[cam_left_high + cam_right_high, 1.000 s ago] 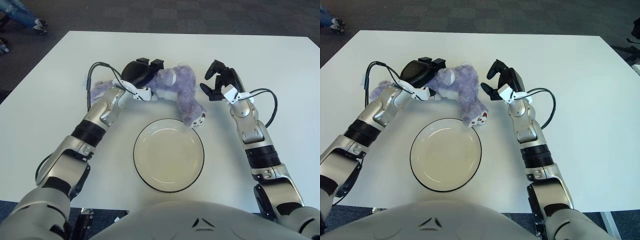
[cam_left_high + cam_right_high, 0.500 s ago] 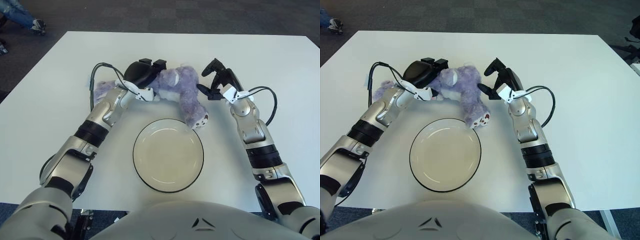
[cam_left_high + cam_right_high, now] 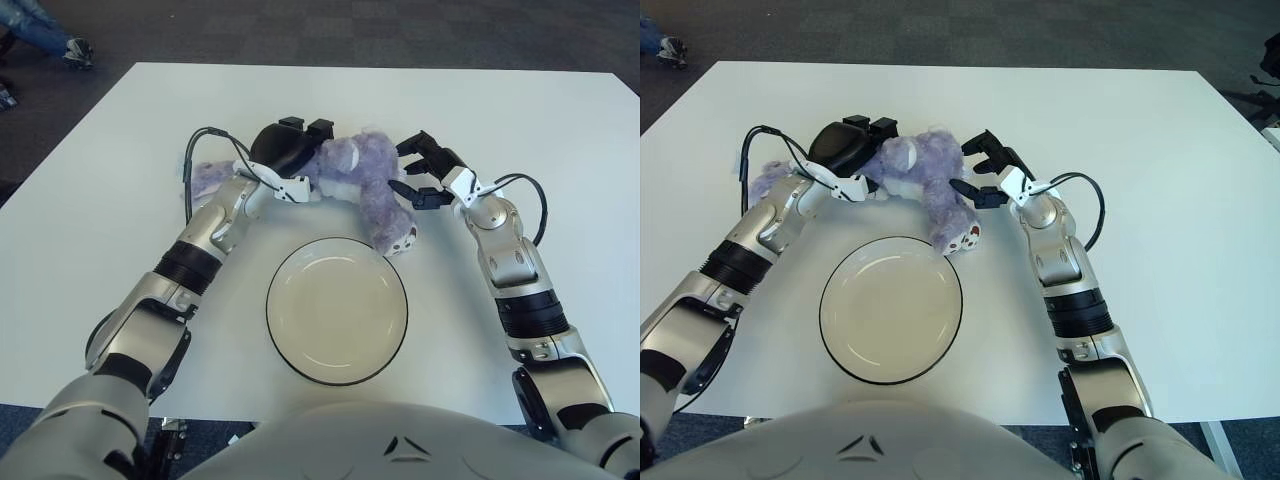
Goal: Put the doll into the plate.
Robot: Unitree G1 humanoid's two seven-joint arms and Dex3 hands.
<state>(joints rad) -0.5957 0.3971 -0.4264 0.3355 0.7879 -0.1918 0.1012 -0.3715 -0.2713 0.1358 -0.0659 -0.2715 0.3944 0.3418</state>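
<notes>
Doll [image 3: 360, 180] is gripped from above by L hand [image 3: 288, 148]; R hand [image 3: 424, 170], fingers spread, is pressed against its side, beyond plate [image 3: 283, 345].

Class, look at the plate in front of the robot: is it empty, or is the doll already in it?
Empty. The plate shows only its bare inside; the purple doll lies on the table behind it, between the left hand and right hand.

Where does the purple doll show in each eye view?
Left eye view: doll upper centre, just beyond the plate, between left hand and right hand.
Right eye view: left of centre.
Shared landmark: the plate's dark rim beside the doll's foot.
</notes>
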